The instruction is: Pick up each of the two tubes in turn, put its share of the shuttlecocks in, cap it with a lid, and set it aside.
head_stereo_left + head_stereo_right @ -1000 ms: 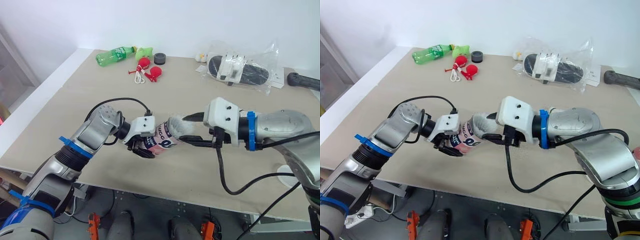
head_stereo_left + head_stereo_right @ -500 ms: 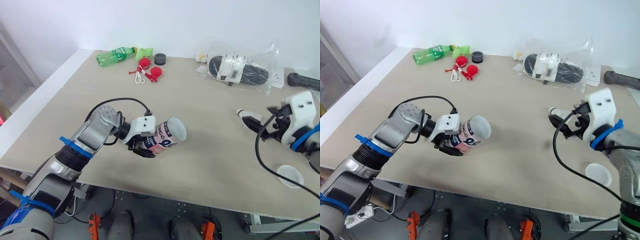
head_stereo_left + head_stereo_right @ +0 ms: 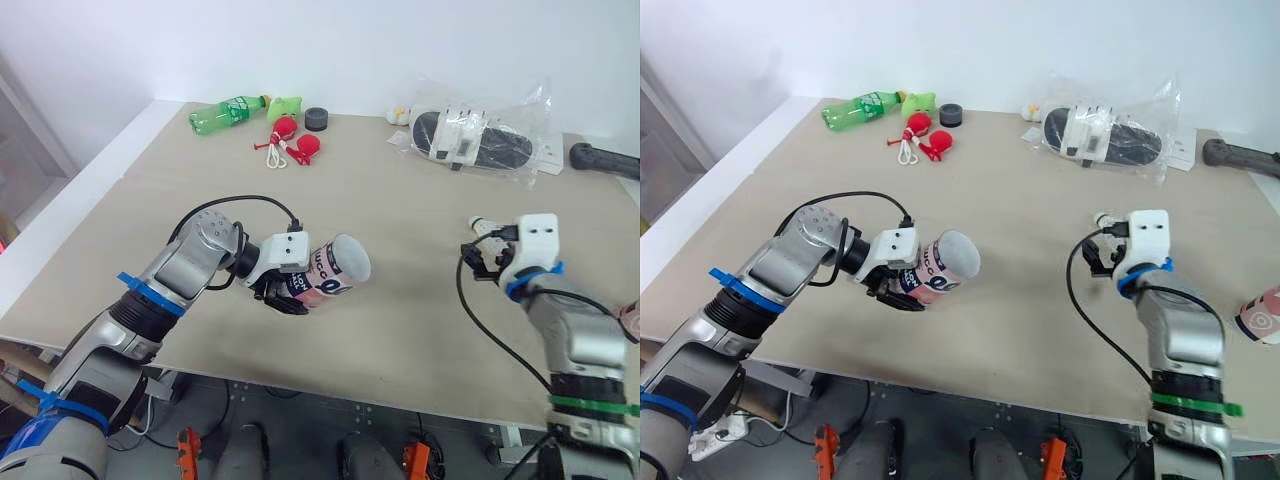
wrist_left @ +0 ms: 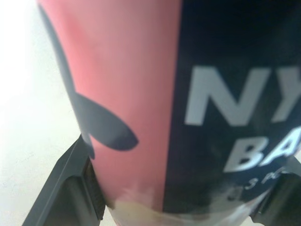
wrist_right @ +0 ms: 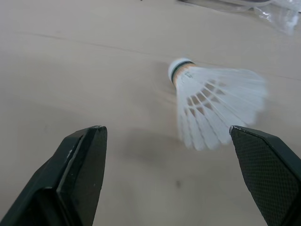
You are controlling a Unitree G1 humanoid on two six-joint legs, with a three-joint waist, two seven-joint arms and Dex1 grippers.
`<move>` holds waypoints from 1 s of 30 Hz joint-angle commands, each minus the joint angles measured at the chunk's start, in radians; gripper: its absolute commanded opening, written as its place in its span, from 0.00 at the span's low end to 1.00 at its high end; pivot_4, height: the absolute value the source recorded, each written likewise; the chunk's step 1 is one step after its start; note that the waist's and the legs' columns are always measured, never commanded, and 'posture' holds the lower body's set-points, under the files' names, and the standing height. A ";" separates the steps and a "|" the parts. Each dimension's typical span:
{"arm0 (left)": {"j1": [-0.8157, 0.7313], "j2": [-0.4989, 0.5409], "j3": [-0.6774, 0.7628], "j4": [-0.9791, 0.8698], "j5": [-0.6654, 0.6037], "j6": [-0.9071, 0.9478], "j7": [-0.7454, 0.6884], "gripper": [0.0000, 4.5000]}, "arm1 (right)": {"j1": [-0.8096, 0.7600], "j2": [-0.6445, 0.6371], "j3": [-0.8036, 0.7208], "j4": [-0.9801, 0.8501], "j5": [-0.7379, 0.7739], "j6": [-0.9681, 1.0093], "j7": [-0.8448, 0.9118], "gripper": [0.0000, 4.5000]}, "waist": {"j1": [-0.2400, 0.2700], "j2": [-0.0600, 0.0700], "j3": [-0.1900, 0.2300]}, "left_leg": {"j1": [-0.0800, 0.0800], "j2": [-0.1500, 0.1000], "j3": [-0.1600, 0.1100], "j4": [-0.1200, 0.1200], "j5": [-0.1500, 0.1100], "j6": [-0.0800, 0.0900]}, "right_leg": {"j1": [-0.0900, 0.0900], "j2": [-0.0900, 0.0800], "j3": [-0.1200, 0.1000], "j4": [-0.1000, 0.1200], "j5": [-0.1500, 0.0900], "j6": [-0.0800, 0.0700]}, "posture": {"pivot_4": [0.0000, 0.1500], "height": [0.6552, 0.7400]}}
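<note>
Your left end effector [image 3: 283,297] gripped the tube [image 3: 325,272], long axis near level, mouth pointing right. Your right end effector [image 5: 167,132] gaped wide above a shuttlecock [image 5: 211,103] on the beige worktop [image 3: 400,170].

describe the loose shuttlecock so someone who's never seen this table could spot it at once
On the beige table, look to the robot's right side, just ahead of the open right hand. The shuttlecock lies on its side, touching neither finger: a white feathered cone with a banded cork tip, unlike the pink and navy tube in the left hand.
</note>
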 commanded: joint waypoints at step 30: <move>-0.005 -0.006 -0.009 -0.013 0.013 0.015 -0.004 0.66 | -0.239 -0.065 0.122 0.130 -0.067 -0.160 0.164 0.01 | -0.005 0.001 0.001 | 0.000 -0.001 0.000 -0.001 0.000 0.000 | 0.000 -0.001 0.000 0.000 0.003 -0.005 | 1.00 1.00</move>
